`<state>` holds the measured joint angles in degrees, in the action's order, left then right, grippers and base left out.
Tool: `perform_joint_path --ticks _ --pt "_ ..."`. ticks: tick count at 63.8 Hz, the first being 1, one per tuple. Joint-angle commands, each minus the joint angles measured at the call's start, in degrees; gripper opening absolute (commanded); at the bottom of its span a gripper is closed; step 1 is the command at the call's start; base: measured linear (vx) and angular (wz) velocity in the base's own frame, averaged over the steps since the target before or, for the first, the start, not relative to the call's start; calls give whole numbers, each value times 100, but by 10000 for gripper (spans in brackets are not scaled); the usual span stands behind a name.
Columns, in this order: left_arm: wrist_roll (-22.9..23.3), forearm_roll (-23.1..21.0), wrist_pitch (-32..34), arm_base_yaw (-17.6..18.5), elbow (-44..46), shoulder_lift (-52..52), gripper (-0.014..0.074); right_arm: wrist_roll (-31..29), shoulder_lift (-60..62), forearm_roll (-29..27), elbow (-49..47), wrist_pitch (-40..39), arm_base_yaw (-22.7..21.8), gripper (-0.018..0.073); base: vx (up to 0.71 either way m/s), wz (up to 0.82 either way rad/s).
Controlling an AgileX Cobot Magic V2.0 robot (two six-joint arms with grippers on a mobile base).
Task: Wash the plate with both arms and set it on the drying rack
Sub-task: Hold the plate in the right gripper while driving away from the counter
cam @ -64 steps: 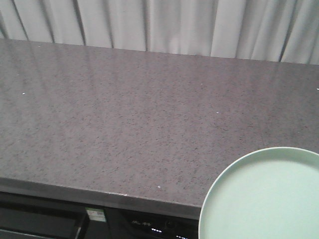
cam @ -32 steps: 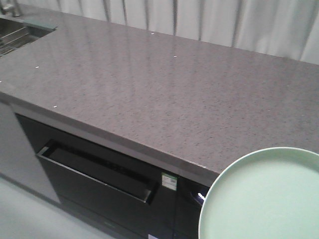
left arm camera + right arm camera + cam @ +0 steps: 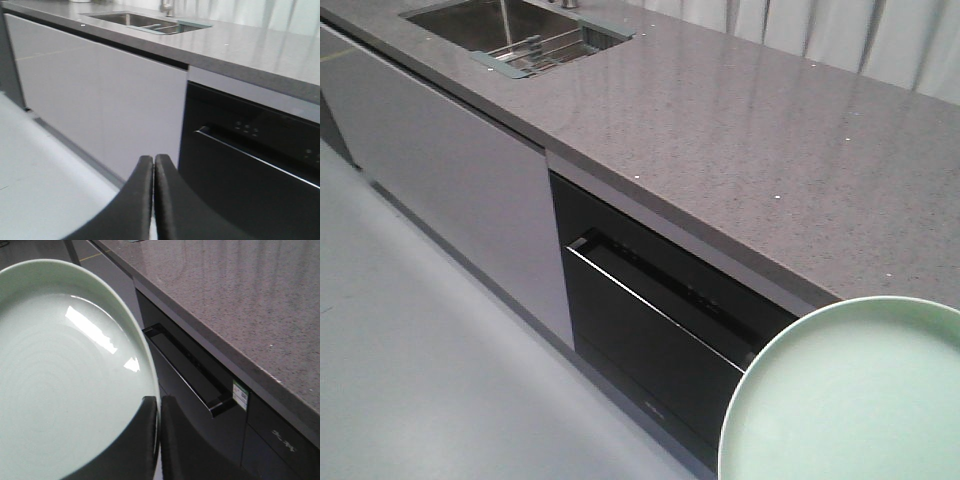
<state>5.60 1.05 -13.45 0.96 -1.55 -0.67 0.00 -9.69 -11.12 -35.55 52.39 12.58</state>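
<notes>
While the right claw (image 3: 158,404) pinches the plate (image 3: 60,380) at its rim, one black finger on the plate's face and the other outside the edge, the plate hangs in the air in front of the desk (image 3: 750,130), not resting on it and well apart from the sink (image 3: 485,25). Front view: the plate fills the lower-R corner, steeply tilted, overlapping the desk edge and the black dishwasher (image 3: 650,340) under it. Plate inside: pale mint w/ a low raised rim, faint concentric rings at centre and a couple of bright glare streaks; wet or dry, can't tell. Left claw (image 3: 153,159) is pressed together, fingers touching along their length w/ nothing btwn them, aimed at the seam where the white cabinet panel (image 3: 100,100) meets the dishwasher front. Sink is set into the far-L end of the desk. Drying rack (image 3: 540,47) sits in/over the sink's R part, thin steel rods running btwn grey-teal end bars, near bar at the sink's front lip. Whatever may lie on the rods or in the dark steel basin is too small to tell. Tap base (image 3: 167,6) stands behind the sink. Dishwasher has a long bar handle (image 3: 650,290) and a small sticker (image 3: 240,391) near its top corner. Pale grey floor (image 3: 410,380) below, light curtain (image 3: 840,30) behind the desk.
</notes>
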Motion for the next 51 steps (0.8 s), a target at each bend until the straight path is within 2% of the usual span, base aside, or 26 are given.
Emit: perform_joint_path --ticks 1,51 --pt "49 -52 414 2 148 -82 -6 0 -90 -14 -142 -467 -17 -1 -11 48" --pt "49 -52 414 2 148 -82 -6 0 -90 -14 -142 -467 -17 -1 -4 39"
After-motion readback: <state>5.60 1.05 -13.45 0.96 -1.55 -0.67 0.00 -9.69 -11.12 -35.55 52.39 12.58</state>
